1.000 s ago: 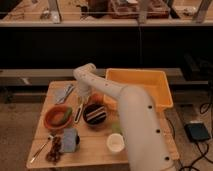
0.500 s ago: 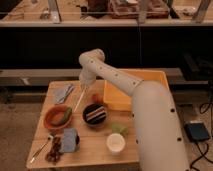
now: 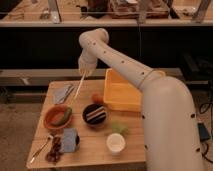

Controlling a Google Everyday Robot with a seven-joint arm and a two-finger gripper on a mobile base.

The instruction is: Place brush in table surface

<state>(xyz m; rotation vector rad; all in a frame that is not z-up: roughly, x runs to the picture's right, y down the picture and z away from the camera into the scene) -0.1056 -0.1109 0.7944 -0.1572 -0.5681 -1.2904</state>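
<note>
My gripper (image 3: pixel 85 69) hangs above the back left part of the table surface (image 3: pixel 90 152), a light wooden top of pale planks. It is shut on the upper end of the brush (image 3: pixel 79 87), whose pale straight handle slants down and to the left from the fingers. The lower end hangs just above the tabletop, near a grey packet (image 3: pixel 62 93). The brush's head is not discernible. My white arm (image 3: pixel 150 95) arches from the lower right over the yellow bin.
A yellow-orange bin (image 3: pixel 125 92) stands at the back right. An orange bowl (image 3: pixel 56 116) with green contents, a dark bowl (image 3: pixel 94 114), a white cup (image 3: pixel 116 143), a blue-grey item (image 3: pixel 70 140) and a thin utensil (image 3: pixel 40 150) lie on the table.
My gripper has risen with the brush and moved from beside the dark bowl toward the back left of the table. The objects on the table have not moved.
</note>
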